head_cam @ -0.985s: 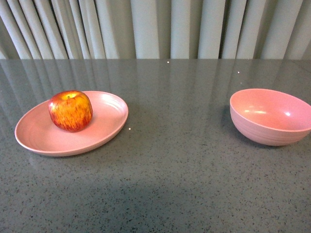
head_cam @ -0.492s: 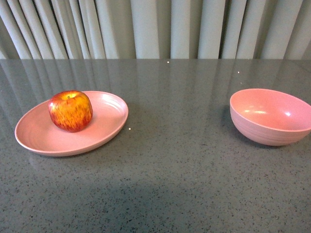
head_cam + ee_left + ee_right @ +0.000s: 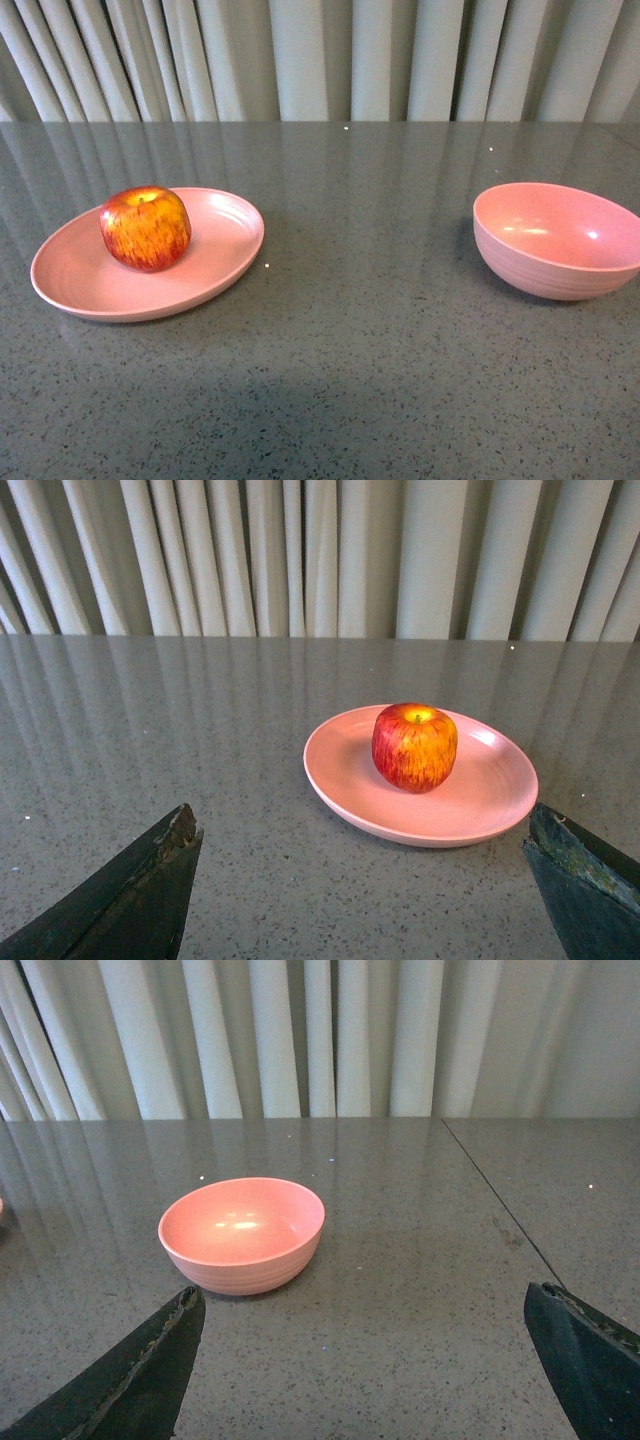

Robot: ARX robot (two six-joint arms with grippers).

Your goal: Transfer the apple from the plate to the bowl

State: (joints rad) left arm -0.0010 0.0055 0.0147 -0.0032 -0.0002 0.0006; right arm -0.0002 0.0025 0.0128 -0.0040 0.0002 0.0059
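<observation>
The red, yellow-streaked apple (image 3: pixel 145 228) (image 3: pixel 414 747) rests on the shallow pink plate (image 3: pixel 70 275) (image 3: pixel 480 800) at the table's left. At the right sits the deep pink bowl (image 3: pixel 556 240) (image 3: pixel 243 1233), with nothing in it. No arm shows in the front view. In the left wrist view my left gripper (image 3: pixel 365 830) is open, its dark fingers (image 3: pixel 150 880) spread wide, short of the plate with bare table between them. My right gripper (image 3: pixel 365 1300) is open too, well back from the bowl, nothing between its fingers (image 3: pixel 590 1360).
The grey speckled tabletop (image 3: pixel 360 330) runs between plate and bowl. Pale pleated curtains (image 3: pixel 320 60) hang behind the table's far edge. A seam in the table (image 3: pixel 500 1210) runs to the right of the bowl in the right wrist view.
</observation>
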